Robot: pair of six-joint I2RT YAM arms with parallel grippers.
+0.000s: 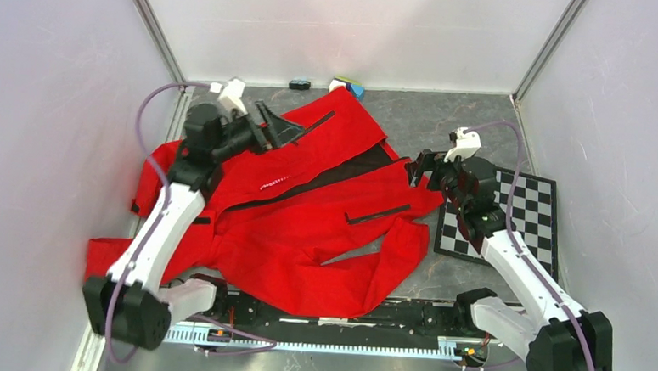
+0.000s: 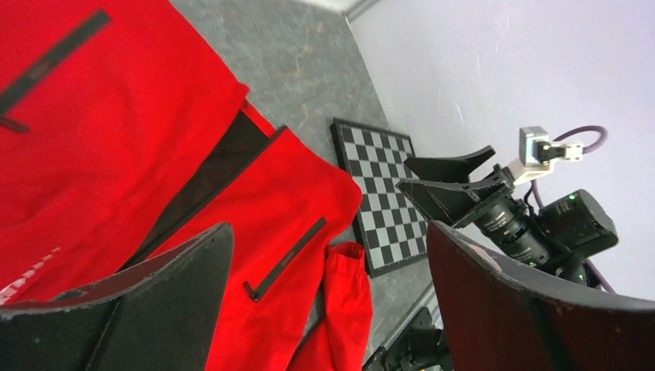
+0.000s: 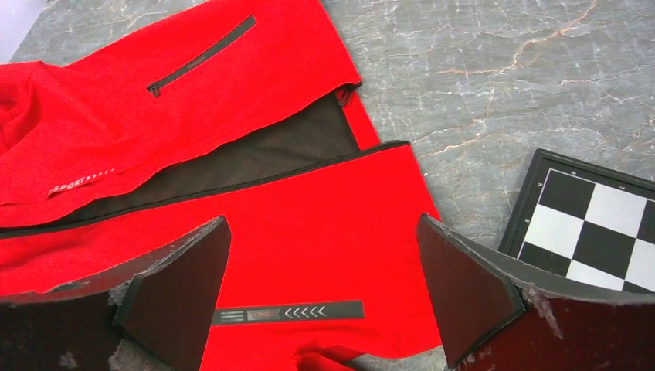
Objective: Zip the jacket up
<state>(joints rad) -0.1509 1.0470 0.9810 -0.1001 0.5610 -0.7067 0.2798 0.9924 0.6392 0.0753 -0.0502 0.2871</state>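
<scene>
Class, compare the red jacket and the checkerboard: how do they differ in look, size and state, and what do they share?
The jacket is bright red with black pocket strips; the checkerboard is black-and-white squares. The jacket is far larger and fills the middle and left; the checkerboard sits at the right. The jacket is rumpled, its front open on dark lining; the checkerboard lies flat. Both rest on the grey table.

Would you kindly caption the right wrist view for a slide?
Open fingers of the right gripper over the unzipped red jacket, dark lining showing, checkerboard at right.
</scene>
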